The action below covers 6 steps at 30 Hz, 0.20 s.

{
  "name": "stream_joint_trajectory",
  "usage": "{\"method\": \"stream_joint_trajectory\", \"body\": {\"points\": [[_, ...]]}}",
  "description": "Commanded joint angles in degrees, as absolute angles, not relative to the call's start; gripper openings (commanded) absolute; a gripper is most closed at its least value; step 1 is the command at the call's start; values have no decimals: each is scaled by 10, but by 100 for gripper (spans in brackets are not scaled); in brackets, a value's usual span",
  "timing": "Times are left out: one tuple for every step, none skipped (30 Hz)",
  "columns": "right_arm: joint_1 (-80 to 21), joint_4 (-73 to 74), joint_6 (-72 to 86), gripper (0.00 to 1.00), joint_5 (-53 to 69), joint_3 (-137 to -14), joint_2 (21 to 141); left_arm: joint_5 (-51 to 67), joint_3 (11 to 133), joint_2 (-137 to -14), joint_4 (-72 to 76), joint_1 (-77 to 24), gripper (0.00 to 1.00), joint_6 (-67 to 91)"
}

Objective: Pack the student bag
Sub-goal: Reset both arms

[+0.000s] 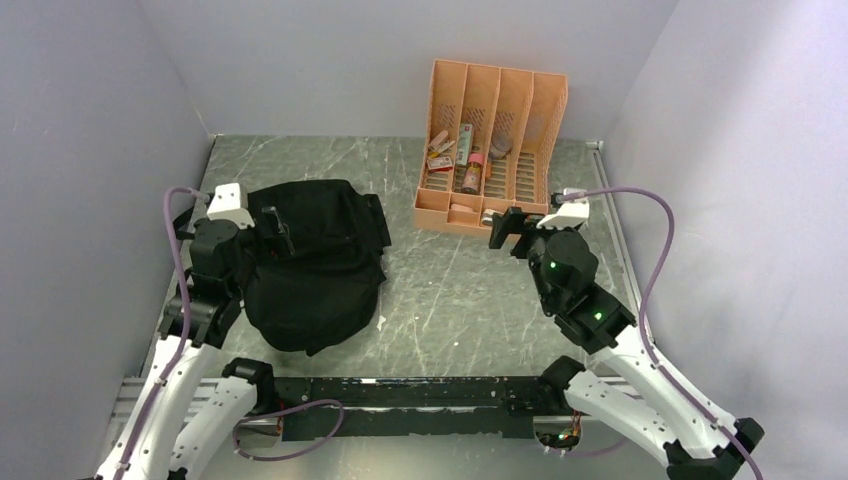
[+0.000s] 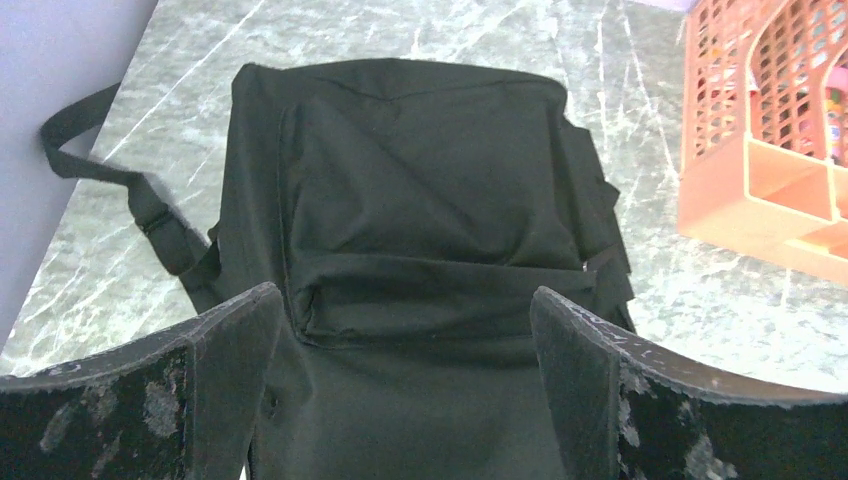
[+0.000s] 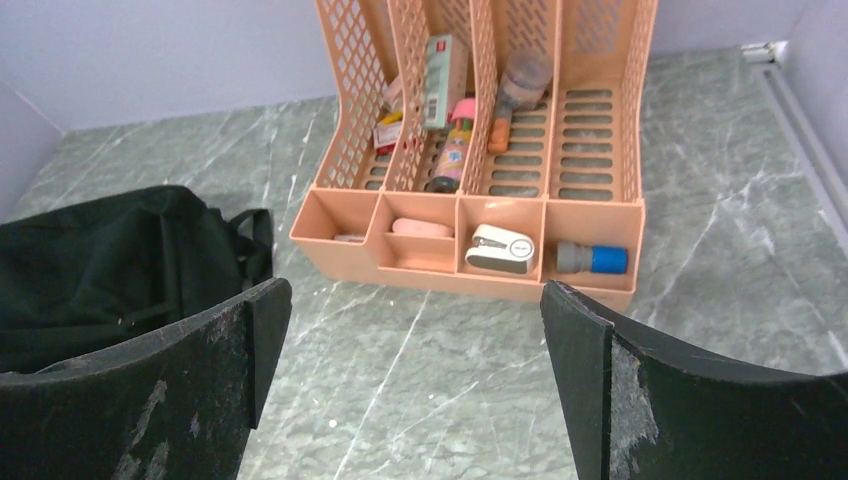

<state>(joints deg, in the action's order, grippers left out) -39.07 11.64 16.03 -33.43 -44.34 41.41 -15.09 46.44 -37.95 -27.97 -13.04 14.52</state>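
A black student bag [image 1: 318, 262] lies slumped on the left side of a grey marbled table [image 1: 450, 300]. The left gripper [image 2: 405, 320] is over the bag, jaws spread wide, holding nothing. The right gripper [image 3: 415, 300], equally wide and empty, faces an orange slotted desk organizer [image 1: 492, 150] stocked with small stationery.
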Motion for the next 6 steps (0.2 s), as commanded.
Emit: {"method": "stream_joint_trajectory", "body": {"points": [[-391, 118, 130, 100, -362, -439, 397, -189, 429, -357, -226, -134, 97, 150], [-390, 120, 131, 100, -366, -441, 402, -189, 427, -357, -225, -135, 98, 152], [-390, 124, 132, 100, -369, -444, 407, -189, 427, -357, -222, -135, 98, 153], [-390, 127, 132, 100, -371, -446, 413, -189, 423, -357, -217, -135, 97, 152], [-391, 127, 130, 100, -374, -448, 418, -190, 422, -357, -214, -134, 98, 152], [-390, 128, 132, 100, -377, -451, 423, -193, 423, -359, -214, -134, 98, 151]]}}
